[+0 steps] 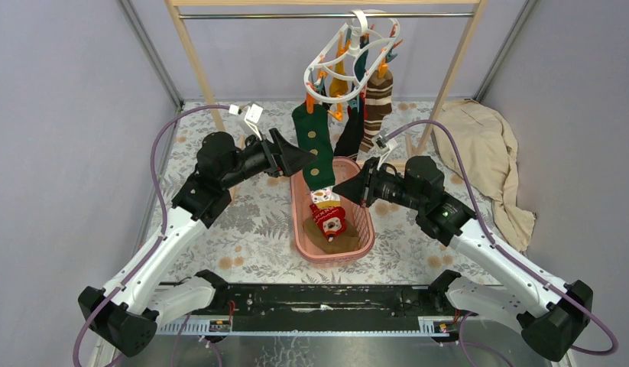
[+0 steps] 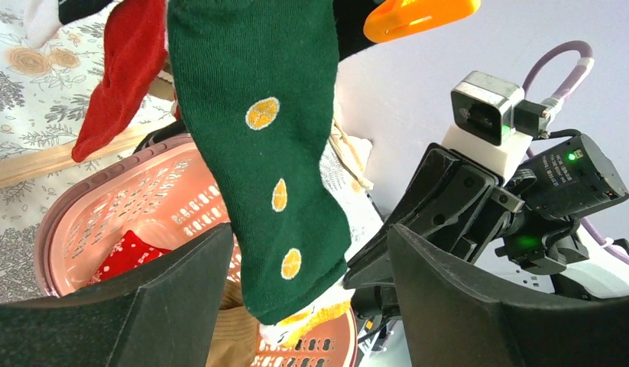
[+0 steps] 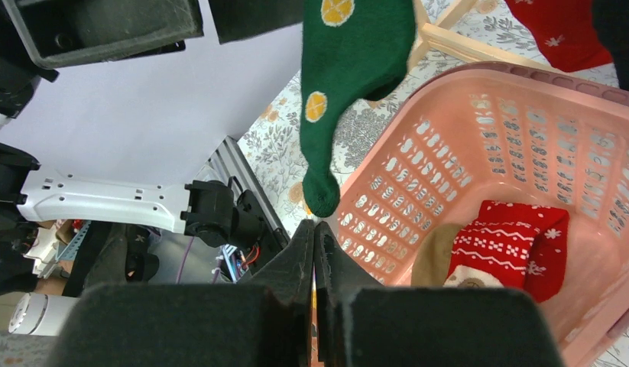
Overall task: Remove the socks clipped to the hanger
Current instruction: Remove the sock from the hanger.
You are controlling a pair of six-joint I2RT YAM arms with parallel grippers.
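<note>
Your left gripper [image 1: 302, 158] has its fingers spread wide either side of the dark green sock [image 1: 315, 145], which hangs from the 7 o'clock end of the hanger [image 1: 317, 70], up at 12 o'clock over the counter [image 1: 242, 229]. Your right gripper [image 3: 314, 229] shows fingers pressed together, pinching the lower end of the dark green sock, above the pink basket [image 1: 299, 222] with a red sock [image 1: 329, 218] inside.

We saw a dark green sock [image 1: 315, 149] dotted with yellow, a brown-and-white striped sock [image 1: 377, 107] and a bright orange clip [image 2: 422, 15]. A red sock [image 1: 329, 218] with a white pattern lay in the pink basket [image 1: 298, 222]. The desk [image 1: 250, 222] was pale with grey leaves.
</note>
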